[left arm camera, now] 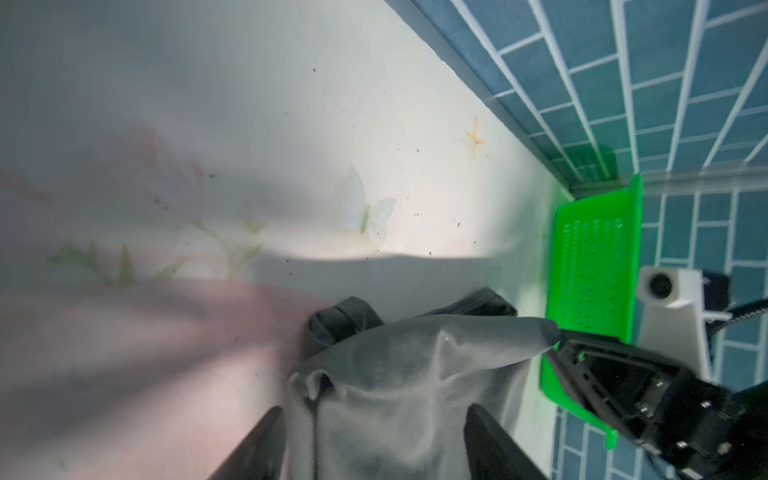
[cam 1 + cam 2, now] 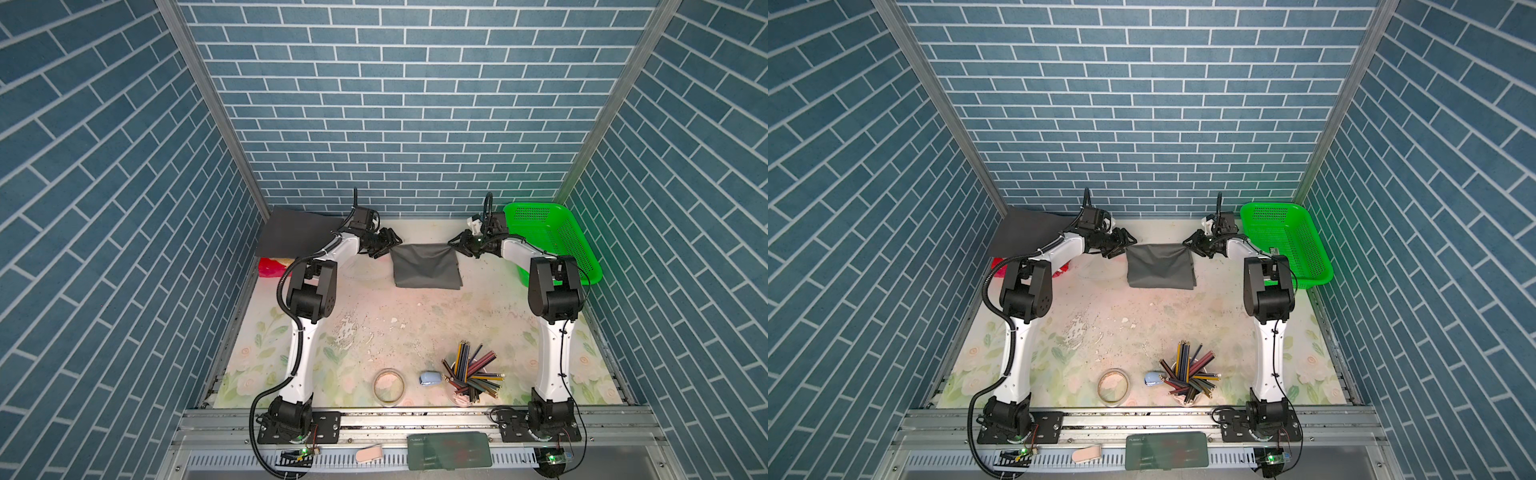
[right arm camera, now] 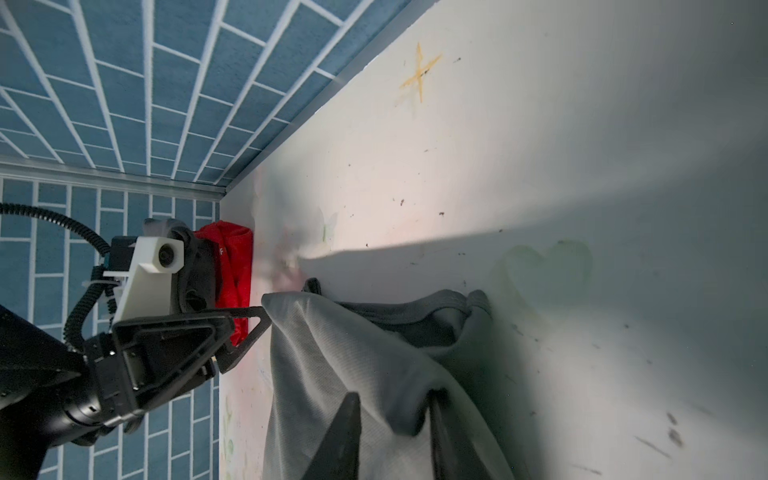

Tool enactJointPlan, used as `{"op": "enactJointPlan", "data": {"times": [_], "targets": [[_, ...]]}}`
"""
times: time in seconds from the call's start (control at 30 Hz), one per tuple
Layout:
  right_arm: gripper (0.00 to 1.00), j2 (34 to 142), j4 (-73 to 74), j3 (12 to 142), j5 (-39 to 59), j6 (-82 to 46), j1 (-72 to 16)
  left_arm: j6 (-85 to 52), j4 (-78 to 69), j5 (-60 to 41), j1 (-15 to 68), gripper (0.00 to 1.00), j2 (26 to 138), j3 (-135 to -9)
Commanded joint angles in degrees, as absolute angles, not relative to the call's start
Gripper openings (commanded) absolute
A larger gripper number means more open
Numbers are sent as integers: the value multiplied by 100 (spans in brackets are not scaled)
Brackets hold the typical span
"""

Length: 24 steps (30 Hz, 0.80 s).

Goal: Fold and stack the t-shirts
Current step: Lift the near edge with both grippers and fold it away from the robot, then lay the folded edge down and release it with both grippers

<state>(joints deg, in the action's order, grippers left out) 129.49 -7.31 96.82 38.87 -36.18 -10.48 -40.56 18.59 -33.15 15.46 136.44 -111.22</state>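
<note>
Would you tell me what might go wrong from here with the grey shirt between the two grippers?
The grey t-shirt has its far corner drawn to a point at the right gripper; backing away with cloth caught could drag the fold open.
The left gripper stands open astride the other far corner, so lifting might snag it.
The right arm appears close to the green basket and could nudge it.

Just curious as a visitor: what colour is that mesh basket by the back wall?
The basket is bright green, clearest in a top view.
</note>
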Motion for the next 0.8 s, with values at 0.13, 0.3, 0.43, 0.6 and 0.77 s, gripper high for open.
{"op": "enactJointPlan", "data": {"times": [0.13, 0.3, 0.43, 0.6, 0.77], "targets": [[52, 11745, -73, 8761, 4218, -3825, -1044, -4245, 1664, -3744, 1546, 87, 12658, -10344], [73, 10874, 719, 7383, 4267, -4175, -1113, -5723, -734, -4227, 1809, 87, 11469, -8385], [78, 10669, 1451, 6608, 4341, -4581, -1272, -6723, -2373, -4376, 2133, 87, 11277, -7406], [79, 10999, 2163, 6293, 4445, -4983, -1509, -7007, -3190, -4230, 2390, 87, 11442, -6922], [80, 11332, 3026, 5888, 4569, -5518, -1526, -7308, -4103, -4136, 2352, 87, 11589, -6100]]}}
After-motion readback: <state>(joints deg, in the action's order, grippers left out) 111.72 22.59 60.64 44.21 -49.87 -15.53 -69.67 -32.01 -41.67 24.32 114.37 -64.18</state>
